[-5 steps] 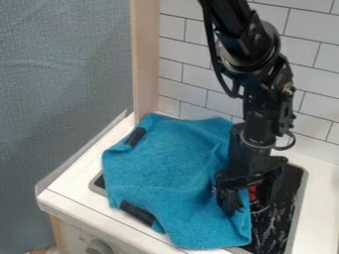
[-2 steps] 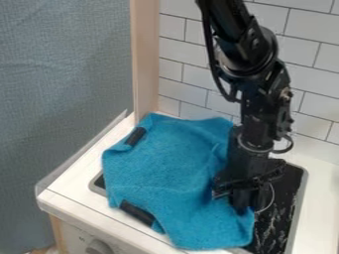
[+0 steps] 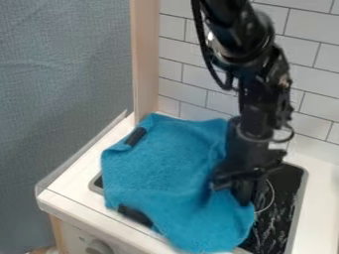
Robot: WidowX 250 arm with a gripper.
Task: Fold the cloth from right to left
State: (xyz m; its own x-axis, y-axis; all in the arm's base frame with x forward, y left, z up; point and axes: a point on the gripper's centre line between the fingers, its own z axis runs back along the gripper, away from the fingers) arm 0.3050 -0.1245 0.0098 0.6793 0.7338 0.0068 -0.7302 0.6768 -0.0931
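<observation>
The blue cloth [image 3: 165, 168] lies spread across the dark stove top, its front corner hanging past the counter's front edge. At the cloth's right side is my black gripper [image 3: 244, 199], pointing down, with its fingers together and shut on the cloth's right edge. Folds run through the fabric just left of the fingers. The exact pinch of fabric is hidden behind them.
The black stove top [image 3: 281, 208] shows right of the cloth, set in a white counter [image 3: 76, 186]. Dark patches show at the cloth's left and front edges. A tiled wall [image 3: 189, 99] and a wooden post [image 3: 145, 64] stand behind.
The gripper has gone from open to shut on the cloth's right edge and risen slightly. Creases have formed by it, and the cloth's front part has shifted. The red patch beside the fingers is hidden.
</observation>
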